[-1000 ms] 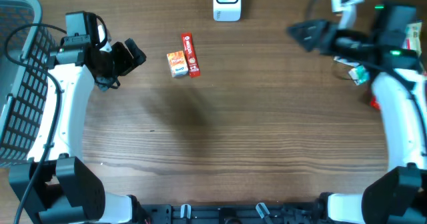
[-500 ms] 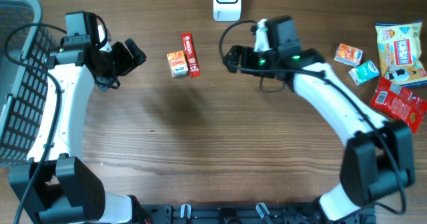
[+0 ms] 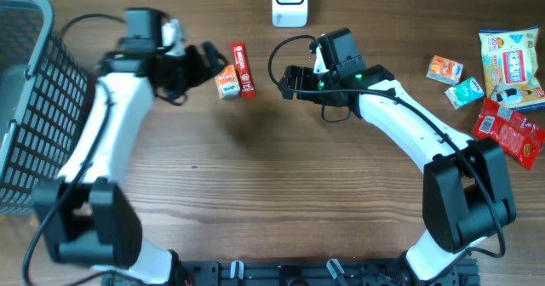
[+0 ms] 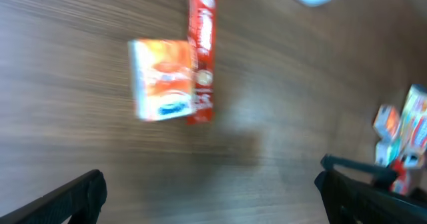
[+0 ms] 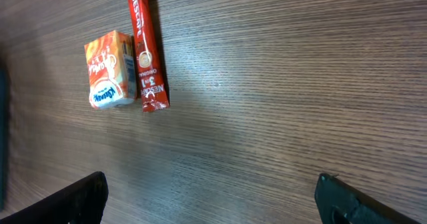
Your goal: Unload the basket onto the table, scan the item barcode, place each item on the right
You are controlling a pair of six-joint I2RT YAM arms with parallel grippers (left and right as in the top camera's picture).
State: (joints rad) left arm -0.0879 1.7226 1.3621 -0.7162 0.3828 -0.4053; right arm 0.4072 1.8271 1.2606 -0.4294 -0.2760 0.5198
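Observation:
A small orange box (image 3: 226,82) lies flat on the wooden table with a red stick sachet (image 3: 243,69) right beside it. The white scanner (image 3: 289,3) stands at the back edge. My left gripper (image 3: 210,65) hovers open just left of the box, nothing between its fingers. In the left wrist view the box (image 4: 163,81) and sachet (image 4: 201,51) lie ahead of the open left gripper (image 4: 213,197). My right gripper (image 3: 283,82) is open to the right of the sachet. Its own view shows the box (image 5: 110,77) and sachet (image 5: 147,51) ahead of the right gripper (image 5: 213,201).
A grey-green plastic basket (image 3: 25,107) fills the left edge. Several snack packets lie at the far right: a small orange one (image 3: 444,69), a teal one (image 3: 464,92), a yellow bag (image 3: 511,58) and a red one (image 3: 511,134).
My left arm has swung right, up to the orange box. My right arm has swept in from the far right to the centre, uncovering the snack packets. Both stayed open.

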